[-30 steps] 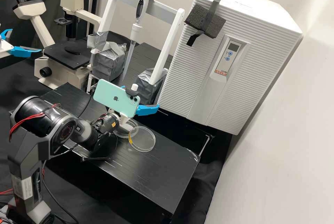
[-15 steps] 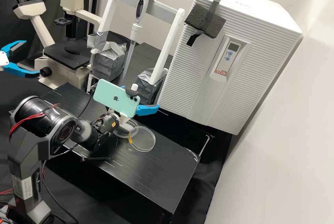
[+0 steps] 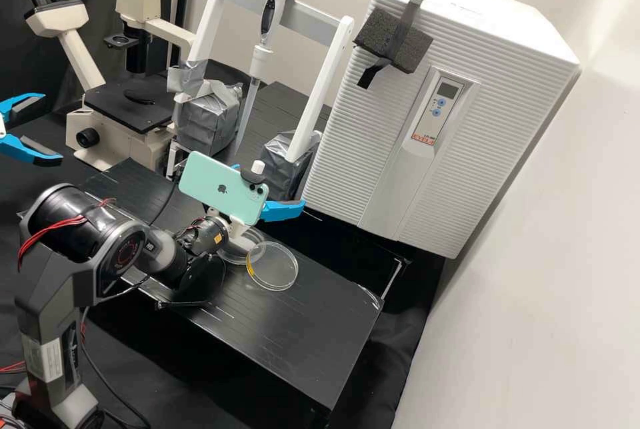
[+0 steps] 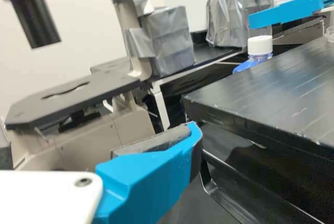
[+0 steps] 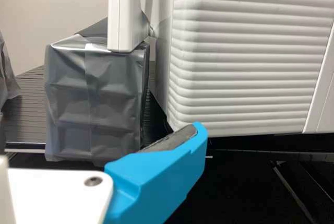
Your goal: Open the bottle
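- Your left gripper (image 3: 52, 128) has sunk lower beside the microscope (image 3: 113, 116) over the last second. Its jaws are spread wide and empty, so it is likely lining up for the cap.
- Your right gripper (image 3: 270, 189) hasn't moved at the bench's (image 3: 300, 329) far edge, and its jaws are open and empty.
- The bottle (image 3: 257, 167) stands upright at that gripper, cap still on.
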